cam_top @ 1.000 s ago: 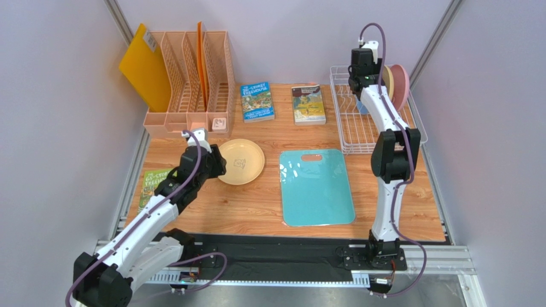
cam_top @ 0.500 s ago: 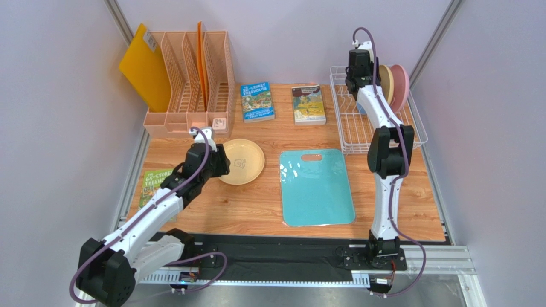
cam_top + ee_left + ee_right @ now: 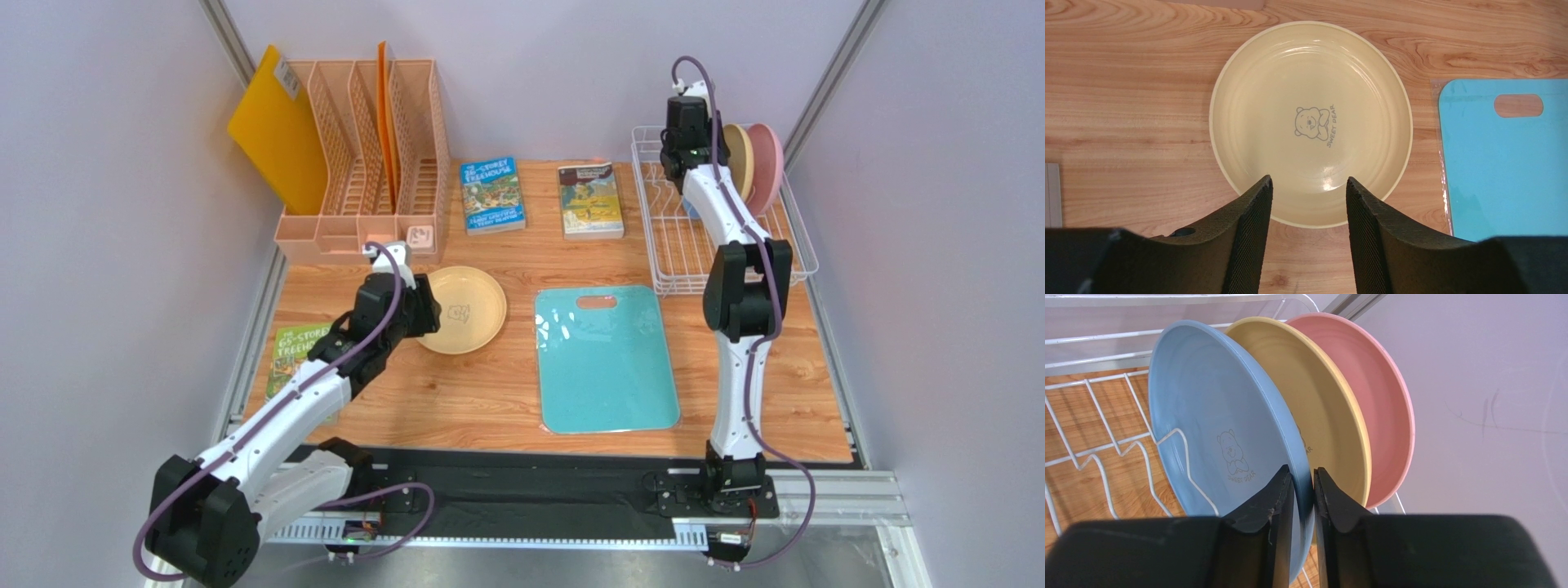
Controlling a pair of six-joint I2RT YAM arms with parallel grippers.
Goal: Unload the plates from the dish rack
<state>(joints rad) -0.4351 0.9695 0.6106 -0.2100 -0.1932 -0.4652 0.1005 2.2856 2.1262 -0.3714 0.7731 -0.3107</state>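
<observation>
Expect the main hazard at the lift: the grey-blue plate point(image 3: 1211, 422) stands on edge in the dish rack point(image 3: 669, 245), with a divider prong point(image 3: 1189, 471) crossing its face and the tan-mustard plate point(image 3: 1321, 398) just behind it, and the pink plate point(image 3: 1376, 398) behind that. If you draw the plate out at an angle, its lower edge may catch on the prong, or its back may drag the neighbouring plate and tip it. The hold is taken only at the rim, so a heavy or smooth plate may pivot or slip between the pads; lift straight along the slot. The right gripper point(image 3: 1303, 496) has its two fingers closed narrowly on that rim, one on the front face and one behind. The left gripper point(image 3: 1308, 184) hangs with its fingers apart above the near edge of the cream-yellow plate point(image 3: 1309, 79), which lies flat on the table point(image 3: 1125, 92); it holds nothing, and contact with the plate cannot be confirmed.
</observation>
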